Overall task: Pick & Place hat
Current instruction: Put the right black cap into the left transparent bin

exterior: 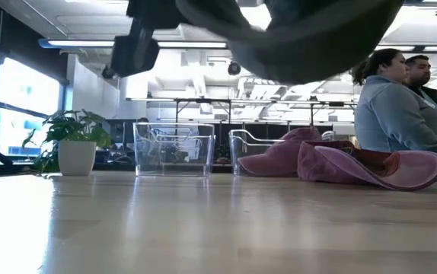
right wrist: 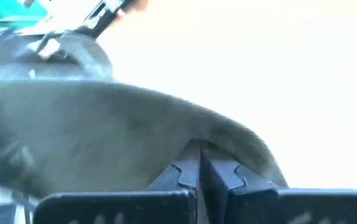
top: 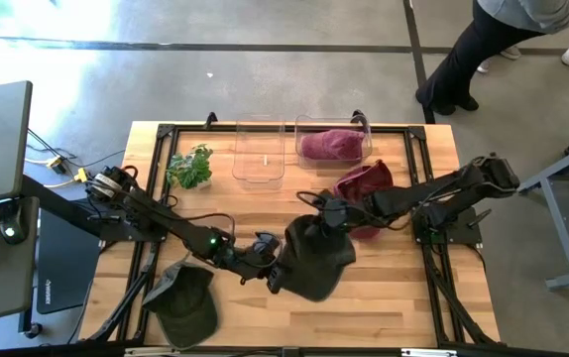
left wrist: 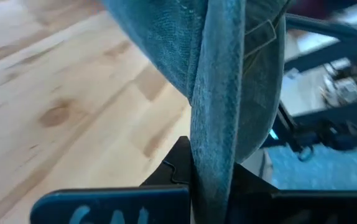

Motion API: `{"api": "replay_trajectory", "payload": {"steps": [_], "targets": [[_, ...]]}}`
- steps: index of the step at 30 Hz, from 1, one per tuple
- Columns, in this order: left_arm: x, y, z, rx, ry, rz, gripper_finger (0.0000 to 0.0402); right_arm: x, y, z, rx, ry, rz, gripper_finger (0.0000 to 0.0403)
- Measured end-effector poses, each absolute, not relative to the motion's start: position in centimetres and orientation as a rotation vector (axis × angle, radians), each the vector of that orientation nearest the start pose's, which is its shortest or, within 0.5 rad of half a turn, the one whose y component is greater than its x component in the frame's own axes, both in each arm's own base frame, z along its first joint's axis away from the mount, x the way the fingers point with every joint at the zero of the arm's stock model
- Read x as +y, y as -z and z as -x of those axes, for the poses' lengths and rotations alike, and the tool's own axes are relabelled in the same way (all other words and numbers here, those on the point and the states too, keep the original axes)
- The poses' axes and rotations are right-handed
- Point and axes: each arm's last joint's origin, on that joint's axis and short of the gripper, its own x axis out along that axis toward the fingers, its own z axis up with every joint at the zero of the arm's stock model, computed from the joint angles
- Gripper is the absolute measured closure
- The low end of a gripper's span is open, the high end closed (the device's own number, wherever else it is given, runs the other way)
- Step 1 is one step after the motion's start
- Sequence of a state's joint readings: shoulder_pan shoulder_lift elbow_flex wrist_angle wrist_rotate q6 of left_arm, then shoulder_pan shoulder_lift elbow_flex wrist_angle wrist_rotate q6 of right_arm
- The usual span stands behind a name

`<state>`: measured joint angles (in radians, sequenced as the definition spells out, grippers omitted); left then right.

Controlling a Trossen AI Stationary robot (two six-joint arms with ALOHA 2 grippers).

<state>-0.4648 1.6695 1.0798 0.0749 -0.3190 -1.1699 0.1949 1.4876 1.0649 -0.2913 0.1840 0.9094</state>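
A dark grey hat (top: 314, 260) hangs above the table's middle, clear of the wood in the low view (exterior: 302, 38). My left gripper (top: 271, 262) is shut on the hat's left edge. My right gripper (top: 326, 222) is shut on its far side. An olive hat (top: 183, 297) lies flat on the table near the front left. A maroon hat (top: 364, 183) lies on the table at the back right. My left gripper pinches the hat's brim edge (left wrist: 214, 149) between its two fingers, coming slanting down from the table's left. The cloth stands edge-on between the fingers, and the hat is lifted clear of the table. My right gripper pinches a raised fold of the hat's cloth (right wrist: 201, 142) between its two fingers, slanting down from the table's right and far side. The hat spreads away from the fingers, clear of the table.
Two clear bins stand at the far edge: the left one (top: 260, 149) holds nothing, and the right one (top: 354, 127) holds a pink hat (top: 330, 146). A potted plant (top: 190, 167) stands at the far left. People stand beyond the table (exterior: 401, 106).
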Motion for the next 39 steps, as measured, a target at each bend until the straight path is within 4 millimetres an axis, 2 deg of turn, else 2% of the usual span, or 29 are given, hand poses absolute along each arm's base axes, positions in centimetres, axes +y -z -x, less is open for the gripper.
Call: {"api": "replay_trajectory", "payload": {"steps": [5,12,18,22,24,27,30,33,35,39], "targets": [[-15.7,-23.5,-33.2,0.481,-0.112,0.936,0.0401,4.8,-25.2,-32.4,0.636,0.298,-0.743,0.0401],[-15.7,-23.3,-33.1,0.518,-0.111,0.961,0.0401,5.0,-28.4,-29.8,0.686,0.172,-0.782,0.0401],[-15.9,-23.4,-33.2,0.529,-0.080,0.982,0.0401,4.7,-26.8,-27.4,0.978,0.205,-0.700,0.0401],[-16.0,-23.8,-33.3,0.518,-0.029,1.013,0.0401,4.6,-26.2,-27.4,0.972,0.260,-0.616,0.0401],[-16.0,-23.7,-33.3,0.535,-0.019,1.021,0.0401,4.7,-27.0,-27.3,0.944,0.228,-0.615,0.0401],[-16.2,-23.7,-33.2,0.565,0.011,1.034,0.0401,5.0,-29.6,-26.8,0.874,0.087,-0.572,0.0401],[-16.3,-23.7,-33.2,0.588,0.039,1.039,0.0401,5.4,-32.1,-25.4,0.802,-0.069,-0.424,0.0394],[-16.4,-24.0,-33.0,0.617,0.085,1.048,0.0401,5.4,-34.1,-23.8,0.761,-0.242,-0.249,0.0370],[-16.5,-24.3,-33.0,0.630,0.145,1.063,0.0401,5.6,-34.6,-22.9,0.762,-0.379,-0.135,0.0340],[-16.9,-25.0,-33.1,0.631,0.275,1.090,0.0401,6.8,-34.2,-21.9,0.757,-0.656,0.136,0.0266]]}}
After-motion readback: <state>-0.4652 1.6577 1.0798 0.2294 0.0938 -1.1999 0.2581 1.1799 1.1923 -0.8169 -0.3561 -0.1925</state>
